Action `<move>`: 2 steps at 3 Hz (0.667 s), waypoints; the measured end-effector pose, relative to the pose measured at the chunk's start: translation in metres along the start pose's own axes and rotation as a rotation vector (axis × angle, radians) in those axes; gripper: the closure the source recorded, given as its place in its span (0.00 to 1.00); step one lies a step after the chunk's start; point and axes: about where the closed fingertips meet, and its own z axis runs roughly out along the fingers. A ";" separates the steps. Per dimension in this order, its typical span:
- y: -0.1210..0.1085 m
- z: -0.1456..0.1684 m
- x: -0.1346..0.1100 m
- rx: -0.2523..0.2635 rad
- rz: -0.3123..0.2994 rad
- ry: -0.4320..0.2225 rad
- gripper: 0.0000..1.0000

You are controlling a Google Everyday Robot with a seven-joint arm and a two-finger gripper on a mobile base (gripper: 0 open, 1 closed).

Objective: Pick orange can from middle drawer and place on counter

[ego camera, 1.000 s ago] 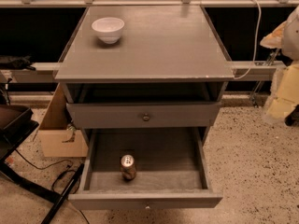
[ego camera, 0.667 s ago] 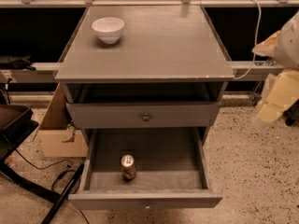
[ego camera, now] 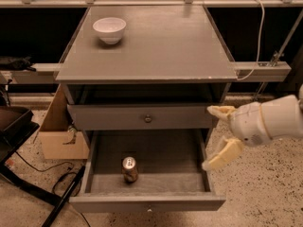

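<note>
The orange can [ego camera: 129,169] stands upright in the open middle drawer [ego camera: 147,203], left of its centre and near its front wall. The counter [ego camera: 161,46] is the grey cabinet's flat top above it. My gripper [ego camera: 215,137] reaches in from the right at the drawer's right edge, level with the closed knobbed drawer. Its two pale fingers [ego camera: 221,154] are spread apart and hold nothing. It is well to the right of the can and above the drawer floor.
A white bowl [ego camera: 110,29] sits at the counter's back left. A closed drawer with a knob [ego camera: 147,118] lies above the open one. A cardboard box [ego camera: 59,131] and cables lie on the floor left of the cabinet. A rail runs behind.
My arm has swung in from the far right edge and down toward the drawer's right side. The can and bowl have not moved.
</note>
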 end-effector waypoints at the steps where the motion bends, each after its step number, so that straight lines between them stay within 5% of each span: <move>1: 0.007 0.077 -0.002 0.026 0.053 -0.348 0.00; 2: 0.005 0.123 -0.015 0.041 0.074 -0.521 0.00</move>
